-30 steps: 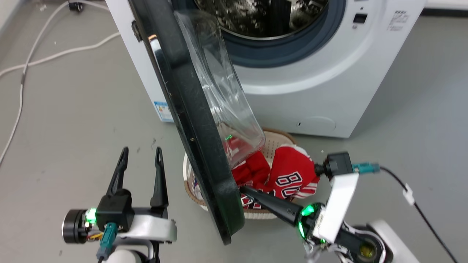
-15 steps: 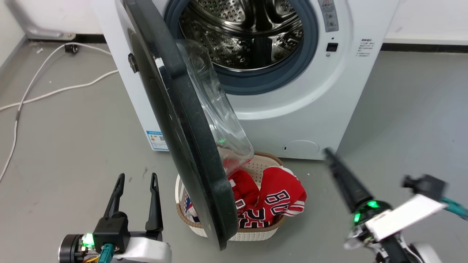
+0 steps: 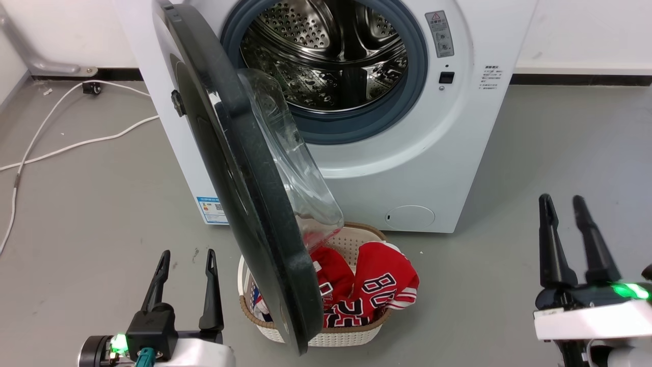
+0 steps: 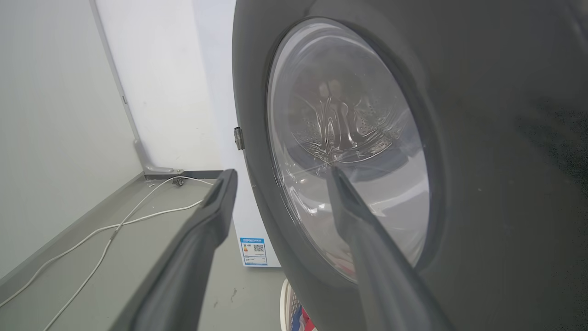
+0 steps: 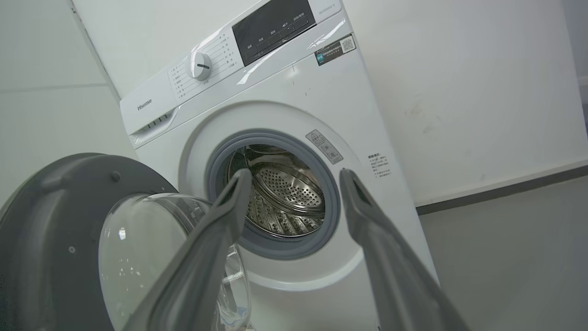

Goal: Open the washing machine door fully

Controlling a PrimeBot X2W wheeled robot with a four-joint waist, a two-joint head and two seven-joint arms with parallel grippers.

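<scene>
The washing machine door (image 3: 239,183), a black disc with a clear glass bowl (image 3: 293,168), stands swung out on its left hinge, edge-on in the head view, over the basket. Behind it the steel drum (image 3: 331,56) is exposed in the white machine (image 3: 448,153). My left gripper (image 3: 187,253) is open and empty, low on the floor side left of the door, facing the door's outer face (image 4: 505,138). My right gripper (image 3: 561,199) is open and empty, well right of the door and apart from it. In the right wrist view, the right gripper (image 5: 295,172) points at the drum (image 5: 285,197), with the door (image 5: 50,220) at lower left.
A white basket (image 3: 310,340) holding red jerseys (image 3: 377,285) sits on the grey floor under the door's lower edge. White cables (image 3: 76,142) trail across the floor at left and behind the machine. A wall runs behind the machine.
My right gripper came off the door's lower rim, swung out to the right and now stands upright and open. The camera tilted up, so more of the machine shows. The left gripper kept its pose.
</scene>
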